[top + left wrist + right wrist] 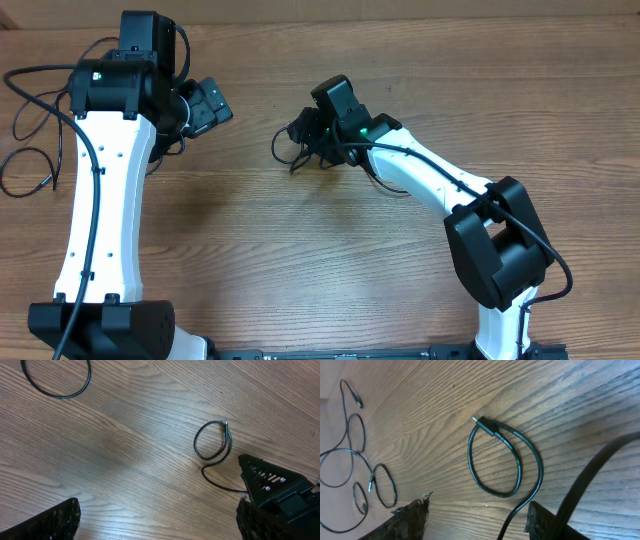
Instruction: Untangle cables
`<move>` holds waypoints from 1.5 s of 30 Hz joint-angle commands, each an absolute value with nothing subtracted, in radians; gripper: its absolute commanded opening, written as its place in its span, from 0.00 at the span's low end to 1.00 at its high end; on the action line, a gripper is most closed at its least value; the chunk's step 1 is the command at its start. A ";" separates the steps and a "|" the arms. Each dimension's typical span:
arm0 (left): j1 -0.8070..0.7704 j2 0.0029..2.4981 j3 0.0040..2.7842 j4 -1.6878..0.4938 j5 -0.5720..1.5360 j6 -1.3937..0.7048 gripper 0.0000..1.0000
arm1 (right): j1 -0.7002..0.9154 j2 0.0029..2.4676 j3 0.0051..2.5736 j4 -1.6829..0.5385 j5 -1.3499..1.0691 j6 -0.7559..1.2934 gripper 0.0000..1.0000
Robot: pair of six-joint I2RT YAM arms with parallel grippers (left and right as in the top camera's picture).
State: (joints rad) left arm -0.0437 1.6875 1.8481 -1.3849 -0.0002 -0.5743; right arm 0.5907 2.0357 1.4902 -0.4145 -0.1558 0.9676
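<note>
Left arm (100,190) reaches straight out from its base, long white link flat, wrist bent in toward the middle. Left gripper (207,104) points nearly straight down, jaws spread wide, as the left wrist view confirms. Right arm (430,180) leans in on a diagonal, elbow near its base. Right gripper (300,138) sits low and tipped down, dark fingers (415,515) parted with a clear gap.
</note>
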 commanded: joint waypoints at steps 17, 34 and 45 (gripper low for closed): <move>-0.054 1.695 1.852 -1.387 0.083 -0.500 1.00 | 0.539 1.913 1.494 -0.432 -0.543 0.881 0.04; -0.121 1.740 1.852 -1.392 0.362 -0.370 1.00 | 0.503 1.495 1.494 -0.421 -0.641 0.890 0.04; -0.163 1.777 1.851 -1.462 0.393 -0.369 1.00 | 0.442 1.492 1.494 -0.316 -0.638 0.967 0.04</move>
